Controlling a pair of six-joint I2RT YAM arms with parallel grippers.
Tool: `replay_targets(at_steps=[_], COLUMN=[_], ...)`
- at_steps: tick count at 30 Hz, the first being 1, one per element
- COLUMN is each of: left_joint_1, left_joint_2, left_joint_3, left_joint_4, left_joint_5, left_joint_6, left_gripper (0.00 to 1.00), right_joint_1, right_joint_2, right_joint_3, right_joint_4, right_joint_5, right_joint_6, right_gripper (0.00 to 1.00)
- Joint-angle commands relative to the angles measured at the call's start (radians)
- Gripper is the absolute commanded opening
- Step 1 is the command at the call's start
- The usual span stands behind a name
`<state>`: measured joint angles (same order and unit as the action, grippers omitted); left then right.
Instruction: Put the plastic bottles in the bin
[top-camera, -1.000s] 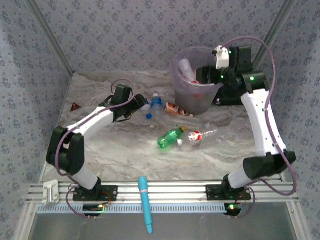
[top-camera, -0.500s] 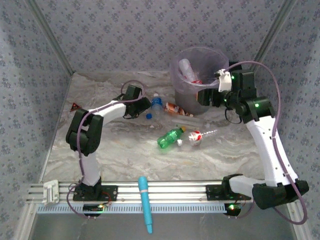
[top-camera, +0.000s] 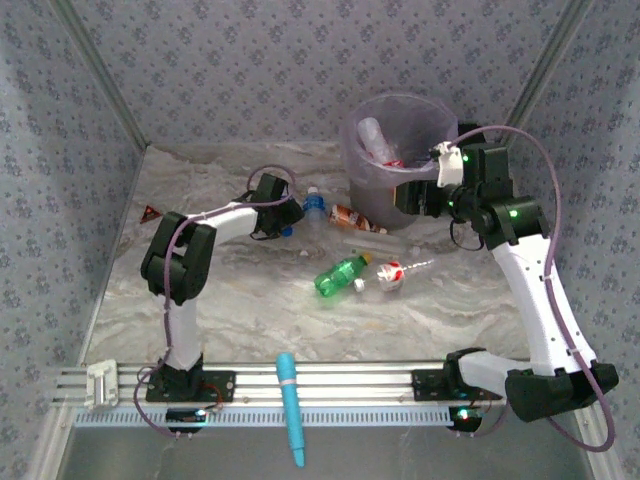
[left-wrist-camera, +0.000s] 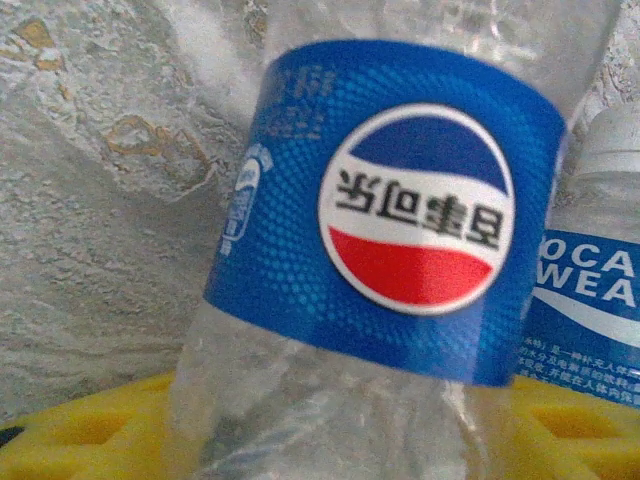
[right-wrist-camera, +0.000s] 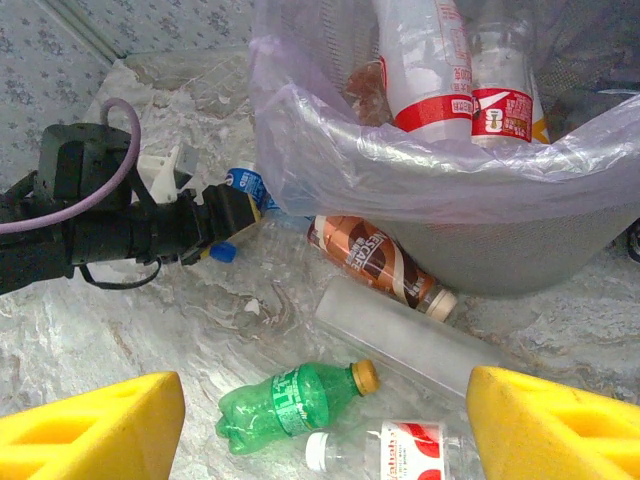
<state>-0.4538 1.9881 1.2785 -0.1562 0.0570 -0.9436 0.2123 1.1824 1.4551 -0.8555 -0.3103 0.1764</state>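
Left gripper (top-camera: 290, 214) straddles the blue-label bottle (left-wrist-camera: 390, 200), which lies on the table (top-camera: 200, 300) left of the bin (right-wrist-camera: 560, 230) — can't tell if it's clamped. Right gripper (right-wrist-camera: 320, 425) spread wide, empty, just beside the bin. Green bottle (right-wrist-camera: 290, 400) and brown bottle (right-wrist-camera: 375, 262) lie on the table — white bottles (right-wrist-camera: 425, 60) are inside the bin.

Bottles (right-wrist-camera: 428, 70) in the bin (top-camera: 374, 200) at the back, loose bottles (top-camera: 342, 273) on the table (top-camera: 250, 310) before it.
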Motion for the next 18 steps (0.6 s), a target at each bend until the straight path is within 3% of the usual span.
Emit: replay_targets(at_steps=[1, 10, 18], left_joint_1=[-0.003, -0.003, -0.010], left_joint_2=[0.014, -0.071, -0.358], left_joint_3=[0.023, 0.016, -0.120], left_joint_4=[-0.014, -0.060, 0.006], left_joint_5=[-0.020, -0.054, -0.014], left_joint_6=[0.018, 0.069, 0.214], left_gripper=[0.64, 0.49, 0.45], right_joint_1=[0.007, 0.011, 0.122], right_joint_2=[-0.015, -0.018, -0.005], right_joint_3=[-0.006, 0.014, 0.059], right_joint_4=[0.019, 0.019, 0.091], right_joint_5=[-0.022, -0.035, -0.059], right_joint_6=[0.012, 0.011, 0.044], right_gripper=[0.76, 0.76, 0.75])
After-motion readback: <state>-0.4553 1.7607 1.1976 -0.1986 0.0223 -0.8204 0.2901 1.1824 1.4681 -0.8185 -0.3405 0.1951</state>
